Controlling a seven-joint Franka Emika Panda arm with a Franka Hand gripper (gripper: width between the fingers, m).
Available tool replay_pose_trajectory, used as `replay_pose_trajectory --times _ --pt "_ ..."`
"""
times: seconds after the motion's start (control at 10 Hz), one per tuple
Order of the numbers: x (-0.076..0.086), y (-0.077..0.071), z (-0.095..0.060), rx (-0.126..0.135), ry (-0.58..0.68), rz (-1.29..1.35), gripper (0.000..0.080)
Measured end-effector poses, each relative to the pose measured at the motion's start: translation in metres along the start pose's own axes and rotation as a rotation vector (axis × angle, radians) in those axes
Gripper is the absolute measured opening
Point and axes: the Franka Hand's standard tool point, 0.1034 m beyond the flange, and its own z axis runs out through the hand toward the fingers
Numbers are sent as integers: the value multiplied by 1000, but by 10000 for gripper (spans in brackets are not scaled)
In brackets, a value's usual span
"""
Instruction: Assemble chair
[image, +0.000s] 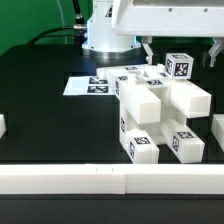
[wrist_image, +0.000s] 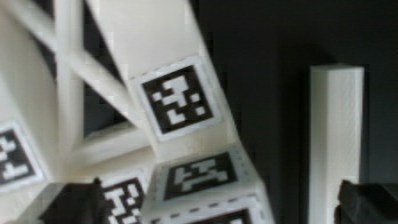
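The half-built chair (image: 160, 112) stands on the black bench (image: 40, 125), right of the frame's centre in the exterior view: a blocky white cluster with square tags on several faces and one tagged cube (image: 180, 66) at its top. The jaws hang over it in the upper right of that frame, spread wide and gripping nothing, with dark fingertips (image: 148, 48) on either side of the cube. The wrist view shows slanting white chair pieces (wrist_image: 169, 100) with tags between the two fingertips (wrist_image: 71, 205), and a plain white bar (wrist_image: 338, 130) beside them. The marker board (image: 90, 86) lies flat left of the chair, and a white rail (image: 60, 178) runs along the frame's lower edge
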Motion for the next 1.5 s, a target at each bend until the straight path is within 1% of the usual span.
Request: replay_pose_trajectory --times 0.1,0.2,0.3,0.4,0.5,0.6,0.7,0.9,1.0,1.2,1.3,1.5 --pt "0 2 0 0 0 -100 649" --pt "0 3 0 1 -1 -129 649" --pt "0 3 1 1 -1 -117 623" --pt "0 3 1 1 -1 -117 623" --pt "0 3 1 1 -1 -117 448" --pt "0 3 1 1 -1 -106 448" --pt "0 3 1 1 -1 -97 284" --pt "0 2 1 2 -1 -59 285" --pt "0 2 1 3 -1 37 285" --pt "0 2 1 3 -2 132 285" --pt "0 1 1 7 -2 232 285" --pt "1 0 1 34 2 407 285"
